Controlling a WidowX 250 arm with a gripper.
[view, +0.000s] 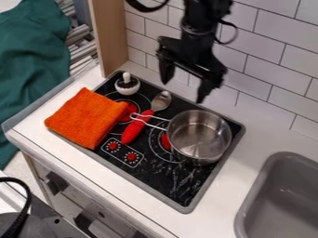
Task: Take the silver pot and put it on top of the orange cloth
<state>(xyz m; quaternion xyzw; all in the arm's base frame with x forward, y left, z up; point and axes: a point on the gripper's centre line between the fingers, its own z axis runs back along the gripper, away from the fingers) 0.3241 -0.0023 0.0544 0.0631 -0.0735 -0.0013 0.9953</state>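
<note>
Hanging with jaws wide apart, the black gripper [183, 92] looks higher than the silver pot [199, 135] near them, and the orange cloth [87, 117] lies farther off.

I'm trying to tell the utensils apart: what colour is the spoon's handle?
Bright red, seen best in the camera view.

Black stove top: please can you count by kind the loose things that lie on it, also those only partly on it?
Pot, silver: 1
Cloth, orange: 1
Spoon with red handle: 1
Small white object with a knob, exact kind not clear: 1
Total: 4
</note>
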